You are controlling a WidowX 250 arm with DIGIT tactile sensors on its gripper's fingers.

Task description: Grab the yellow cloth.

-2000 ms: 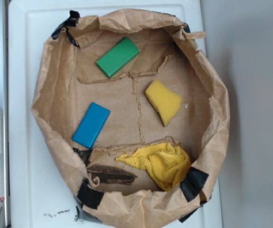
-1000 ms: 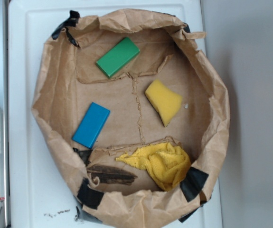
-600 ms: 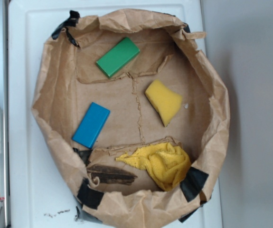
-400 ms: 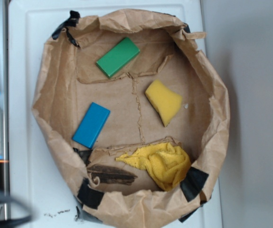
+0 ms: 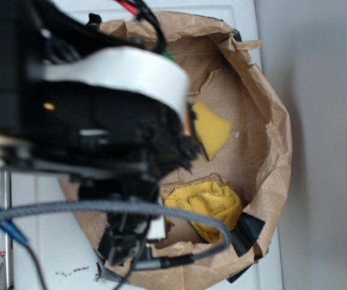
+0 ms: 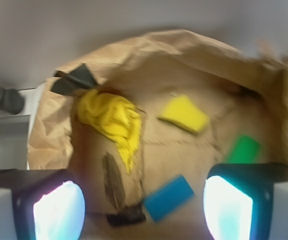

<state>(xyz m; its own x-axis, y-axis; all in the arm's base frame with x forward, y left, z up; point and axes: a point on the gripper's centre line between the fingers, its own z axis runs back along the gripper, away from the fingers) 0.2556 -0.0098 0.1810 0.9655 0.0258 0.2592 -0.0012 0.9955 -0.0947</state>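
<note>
Yellow cloth [image 6: 111,120]: lies crumpled on the floor of the brown paper bag [image 5: 270,109], close to the bag wall and a patch of black tape [image 6: 73,80].
Gripper [image 6: 144,210]: hovers above the bag with jaws spread wide and empty; nothing touches the cloth.
Lookalike: the yellow sponge [image 6: 185,114] sits near the cloth but apart from it; the descent should centre on the wrinkled fabric.
Other items: blue block [image 6: 169,197] and green block [image 6: 244,148] lie well apart.
Approach: aim at the bunched middle, clear of the bag wall, and pinch a fold.
</note>
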